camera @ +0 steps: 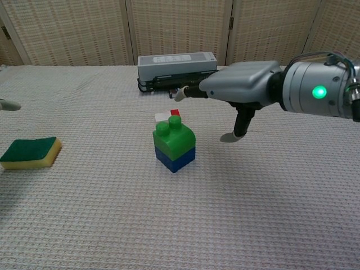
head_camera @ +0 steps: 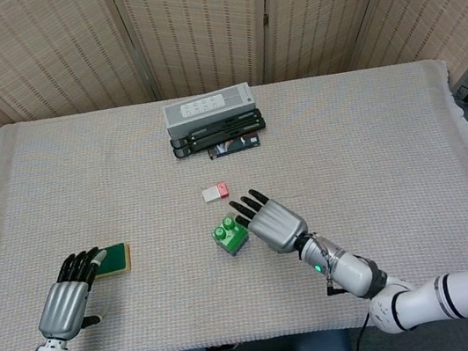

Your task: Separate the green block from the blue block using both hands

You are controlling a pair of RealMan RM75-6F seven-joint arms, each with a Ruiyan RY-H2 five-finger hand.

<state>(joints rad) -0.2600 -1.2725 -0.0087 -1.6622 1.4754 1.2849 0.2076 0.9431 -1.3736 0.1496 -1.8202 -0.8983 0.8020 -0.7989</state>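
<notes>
- Two stacked blocks are seen near the middle of the cloth-covered table (head_camera: 370,136): the green block (camera: 174,138) sits on top of the blue block (camera: 179,158), and the two are joined.
- The right hand (head_camera: 273,222) is held just beside the stack on its right, above the cloth, with its fingers (head_camera: 242,206) spread apart and stretched out level; nothing is held in it, and no contact with the blocks is visible.
- The left hand (head_camera: 68,297) is placed near the table's front left edge, well apart from the blocks, with its fingers extended close together and nothing gripped.
- A green and yellow sponge (camera: 31,152) lies just beyond the left hand's fingertips.
- A small white and red object (head_camera: 215,193) lies just behind the stack.
- A grey box (head_camera: 208,106) stands behind flat black items (head_camera: 217,135) at the far side.
</notes>
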